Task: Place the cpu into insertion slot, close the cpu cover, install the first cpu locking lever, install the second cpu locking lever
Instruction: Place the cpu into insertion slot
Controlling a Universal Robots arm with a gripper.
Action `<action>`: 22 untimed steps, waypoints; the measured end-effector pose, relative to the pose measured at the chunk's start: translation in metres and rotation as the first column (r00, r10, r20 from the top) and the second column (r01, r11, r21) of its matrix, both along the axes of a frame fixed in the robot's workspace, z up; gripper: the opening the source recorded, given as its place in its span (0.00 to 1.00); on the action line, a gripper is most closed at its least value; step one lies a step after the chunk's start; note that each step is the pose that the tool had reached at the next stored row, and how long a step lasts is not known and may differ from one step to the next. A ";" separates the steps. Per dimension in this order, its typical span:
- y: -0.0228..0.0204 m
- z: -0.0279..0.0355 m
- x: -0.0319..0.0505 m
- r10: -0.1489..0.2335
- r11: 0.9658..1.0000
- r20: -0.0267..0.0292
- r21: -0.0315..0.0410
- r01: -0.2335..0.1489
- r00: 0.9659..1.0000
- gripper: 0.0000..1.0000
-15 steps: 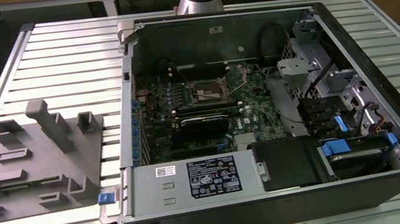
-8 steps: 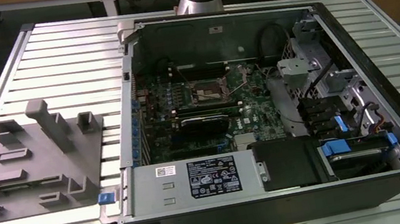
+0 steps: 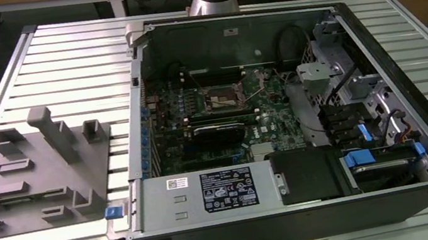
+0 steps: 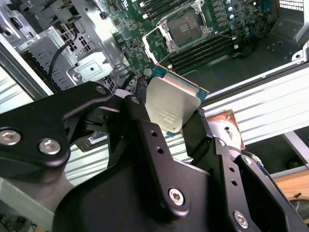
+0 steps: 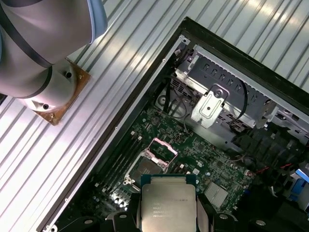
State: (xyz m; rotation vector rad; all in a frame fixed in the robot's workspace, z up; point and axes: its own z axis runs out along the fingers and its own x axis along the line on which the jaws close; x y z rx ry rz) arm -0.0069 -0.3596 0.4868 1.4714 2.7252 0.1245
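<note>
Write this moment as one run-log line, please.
gripper: shut on chip | chip: held over computer case, not in socket | cover: open

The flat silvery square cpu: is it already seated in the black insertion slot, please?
No, the gripper holds the cpu in the air, away from the empty insertion slot.

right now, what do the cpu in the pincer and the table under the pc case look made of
The cpu: probably a metal top, brushed silver-grey with a soft sheen, on a thin greenish board at its edge. The table: likely aluminium, pale ribbed slats with bright glare. The pincer holding the cpu: matt black, metal or hard plastic, unclear which.
</note>
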 end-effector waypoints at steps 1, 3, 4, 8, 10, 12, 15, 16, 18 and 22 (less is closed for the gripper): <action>0.0000 0.0000 0.0000 0.000 1.000 0.000 0.000 0.000 1.000 0.54; 0.0000 0.0000 0.0000 0.000 1.000 0.000 0.000 0.000 1.000 0.54; 0.0000 -0.0001 0.0000 0.000 1.000 0.000 0.000 0.000 1.000 0.54; -0.0001 -0.0022 0.0000 0.000 1.000 0.000 0.000 0.000 1.000 0.54; -0.0001 -0.0056 0.0000 0.000 1.000 0.000 0.000 0.000 1.000 0.54; -0.0002 -0.0092 -0.0001 0.000 1.000 0.000 0.000 0.000 1.000 0.54; -0.0005 -0.0147 -0.0002 0.000 1.000 0.000 0.000 0.000 1.000 0.54; -0.0007 -0.0165 -0.0003 0.000 1.000 0.000 0.000 0.000 1.000 0.54; -0.0007 -0.0190 -0.0003 0.000 1.000 0.000 0.000 0.000 1.000 0.54; -0.0008 -0.0191 -0.0003 0.000 1.000 0.000 0.000 0.000 1.000 0.54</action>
